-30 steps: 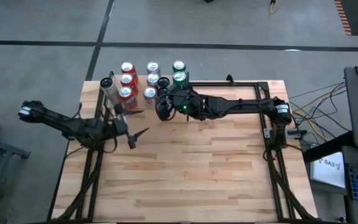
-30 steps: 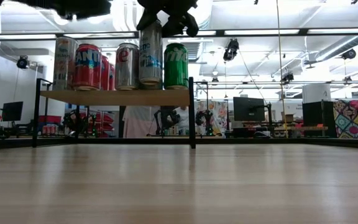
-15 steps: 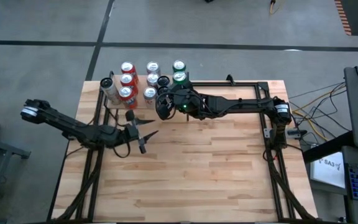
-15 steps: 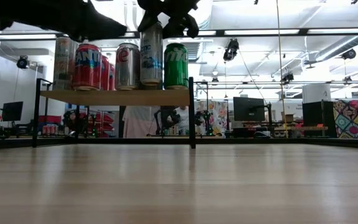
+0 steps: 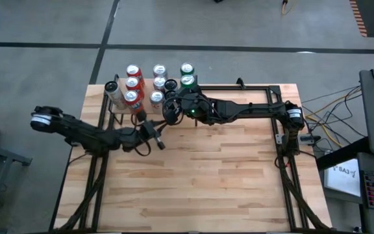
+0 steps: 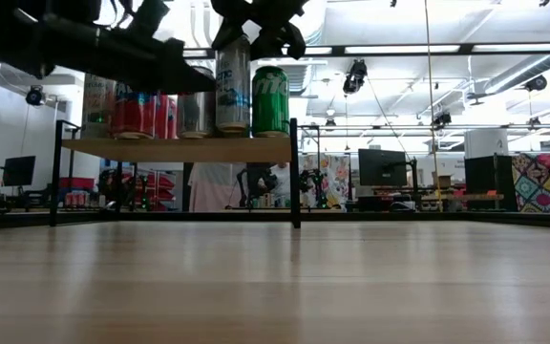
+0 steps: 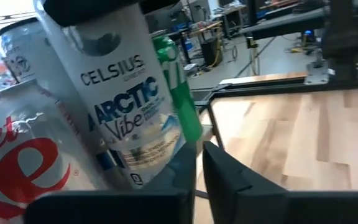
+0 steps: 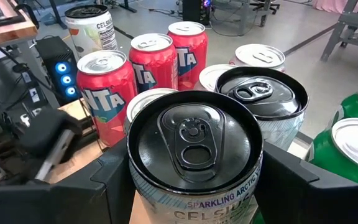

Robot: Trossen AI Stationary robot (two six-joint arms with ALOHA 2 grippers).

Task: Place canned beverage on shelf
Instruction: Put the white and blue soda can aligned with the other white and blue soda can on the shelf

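A tall white Celsius can (image 8: 194, 140) with a black top stands near the right end of the shelf (image 6: 175, 148), and my right gripper (image 8: 194, 193) is shut on it. In the low view the can (image 6: 232, 81) has its base at the board; whether it rests there I cannot tell. Several red, silver and green cans (image 5: 133, 83) stand upright on the shelf beside it. My left gripper (image 5: 158, 140) is shut and empty, level, on the near side of the shelf. In the left wrist view its fingers (image 7: 194, 168) point at the Celsius can (image 7: 123, 106). My right gripper pinches the Celsius can's wall just below its top rim (image 8: 135, 180), one finger (image 8: 107, 183) on each side. The fingers come nearly level from the table's right side, tipped slightly down. The can stays upright.
A black metal frame (image 5: 239, 88) runs along the table's far and right sides under my right arm. The shelf's black corner post (image 6: 295, 172) stands right of the cans. Bare wooden tabletop (image 5: 200, 182) lies toward the near edge.
My left gripper has gone toward the table's right edge and down, passing in front of the shelf's cans in the low view. Its fingers, wide apart a second ago, have shut on nothing. My right gripper and the Celsius can have kept still.
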